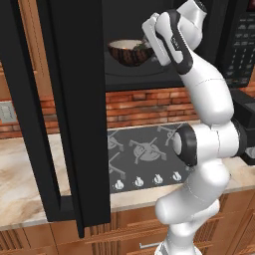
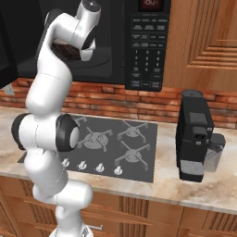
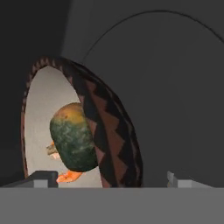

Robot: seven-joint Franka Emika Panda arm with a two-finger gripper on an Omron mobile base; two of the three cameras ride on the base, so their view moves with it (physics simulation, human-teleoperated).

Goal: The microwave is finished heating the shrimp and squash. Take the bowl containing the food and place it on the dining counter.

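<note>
Reach-in stage: your gripper [image 3: 109, 178], jaws wide apart and holding nothing, straddles the near rim of the bowl [image 3: 111, 131], which sits inside the open microwave [image 2: 147, 46] at upper centre of the left base view. Squash [image 3: 73, 136] and shrimp [image 3: 68, 176] lie within. Next, you likely advance slightly and close on the rim.

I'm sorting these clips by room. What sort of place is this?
A home kitchen, by the look of it: a gas cooktop set in a marbled counter, a microwave mounted above it against a brick wall, and wooden cabinets.
</note>
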